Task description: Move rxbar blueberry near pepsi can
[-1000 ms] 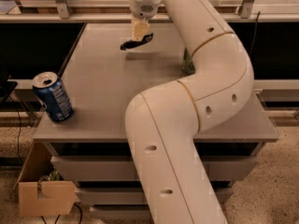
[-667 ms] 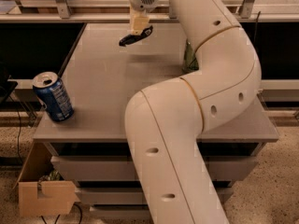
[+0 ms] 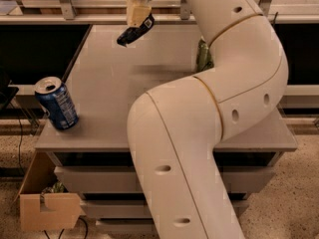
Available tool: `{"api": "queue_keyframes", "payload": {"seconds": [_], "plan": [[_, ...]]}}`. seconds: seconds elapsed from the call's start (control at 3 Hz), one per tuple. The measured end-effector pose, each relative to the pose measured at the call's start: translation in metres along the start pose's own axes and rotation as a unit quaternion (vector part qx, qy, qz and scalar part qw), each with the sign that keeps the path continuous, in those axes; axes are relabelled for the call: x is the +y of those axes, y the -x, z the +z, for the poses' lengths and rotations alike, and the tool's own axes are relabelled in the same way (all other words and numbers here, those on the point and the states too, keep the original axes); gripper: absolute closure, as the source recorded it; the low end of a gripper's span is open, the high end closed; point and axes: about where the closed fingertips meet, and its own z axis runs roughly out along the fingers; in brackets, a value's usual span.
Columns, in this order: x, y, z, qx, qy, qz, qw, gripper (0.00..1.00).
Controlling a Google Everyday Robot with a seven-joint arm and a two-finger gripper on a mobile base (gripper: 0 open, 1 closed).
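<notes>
The rxbar blueberry (image 3: 133, 31), a small flat dark navy wrapper, hangs tilted in my gripper (image 3: 137, 15) above the far part of the grey table (image 3: 119, 93). My gripper is shut on its upper end, and the bar is lifted clear of the tabletop. The pepsi can (image 3: 56, 103), blue with white print and a silver top, stands upright at the table's front left corner, well away from the bar. My white arm fills the right half of the view.
A green object (image 3: 204, 58) shows partly behind my arm at the table's right side. A cardboard box (image 3: 47, 208) sits on the floor at the lower left. Shelving rails run behind the table.
My gripper has risen and moved left with the rxbar, which now hangs higher above the tabletop. The pepsi can has not moved.
</notes>
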Motion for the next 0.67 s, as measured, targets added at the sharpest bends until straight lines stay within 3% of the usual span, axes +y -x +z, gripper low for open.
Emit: {"api": "queue_keyframes", "payload": {"seconds": [0.67], "plan": [[0.014, 0.050, -0.006, -0.057, 0.014, -0.050, 0.9970, 1.00]]}}
